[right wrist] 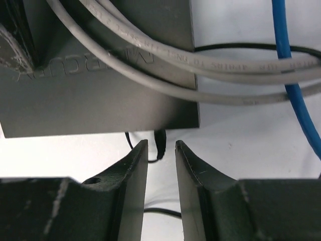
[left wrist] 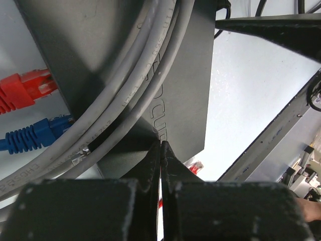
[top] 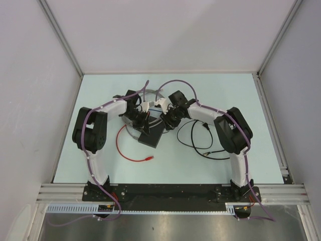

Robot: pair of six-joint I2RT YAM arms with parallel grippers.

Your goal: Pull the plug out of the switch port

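The flat black switch box [top: 152, 136] lies mid-table. In the left wrist view a red plug [left wrist: 25, 90] and a blue plug [left wrist: 35, 135] sit in sockets in the box's [left wrist: 100, 45] edge, and grey cables [left wrist: 135, 85] lie across its top. My left gripper [left wrist: 161, 145] is shut and empty, its tips down on the box's top. In the right wrist view a small black plug [right wrist: 160, 140] with a thin black cable sticks out of the box's [right wrist: 100, 95] near edge. My right gripper [right wrist: 161, 145] is open, one finger on each side of that plug, not touching it.
A loose red cable [top: 131, 152] with a free plug end lies in front of the box on the left. Thin black cables [top: 200, 143] loop to its right. A blue cable [right wrist: 296, 90] runs down the right of the right wrist view. Grey cable loops [top: 150, 93] lie behind the grippers.
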